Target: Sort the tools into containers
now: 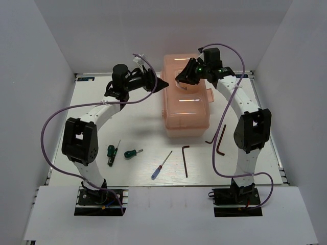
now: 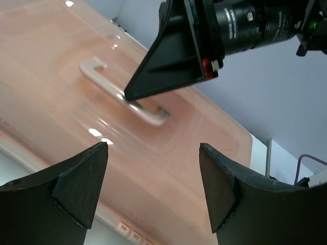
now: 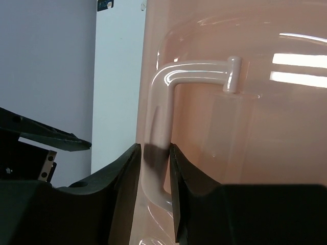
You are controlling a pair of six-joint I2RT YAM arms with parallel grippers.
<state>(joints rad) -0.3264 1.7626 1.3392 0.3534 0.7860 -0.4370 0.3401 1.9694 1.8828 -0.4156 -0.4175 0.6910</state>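
From above, the salmon-pink toolbox [image 1: 186, 102] sits upright at the middle of the far half of the table [image 1: 148, 127]. The left gripper [image 1: 164, 84] hangs just off the box's left edge, and the right gripper [image 1: 179, 81] is over the far part of the lid. The tools lie on the table nearer the arm bases, all outside the box: three green-handled screwdrivers [image 1: 111, 154] [image 1: 133, 152], a blue-handled screwdriver [image 1: 160, 167], and three hex keys [image 1: 185, 159] [image 1: 221, 143] [image 1: 211, 139]. In the left wrist view that arm's jaws are spread wide and hold nothing, with the lid below them. Beyond them the right arm's dark tip meets the pale lid handle [image 2: 122, 94]. In the right wrist view the jaws are pressed onto the handle's bar, pinching it between the two fingers [image 3: 122, 189].
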